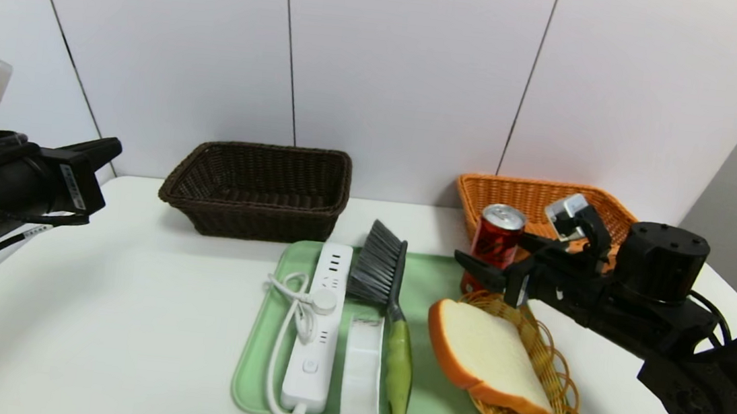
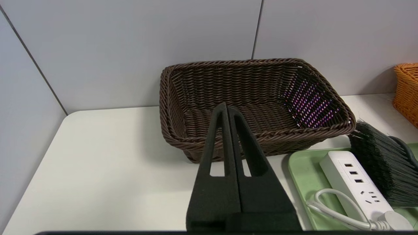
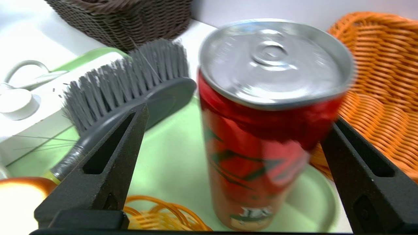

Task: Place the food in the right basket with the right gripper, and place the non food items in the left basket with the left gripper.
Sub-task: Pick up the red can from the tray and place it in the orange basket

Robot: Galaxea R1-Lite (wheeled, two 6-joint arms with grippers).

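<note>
Straddling the red can (image 3: pixel 261 130), the right gripper (image 3: pixel 233 137) holds its jaws released; closing comes next. Left gripper (image 2: pixel 227 112) waits clenched, empty, facing the brown basket (image 2: pixel 254 98).

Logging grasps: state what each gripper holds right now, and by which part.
Nothing is held. The right gripper is open, its fingers either side of the red can without closing. The left gripper is shut on nothing.
</note>
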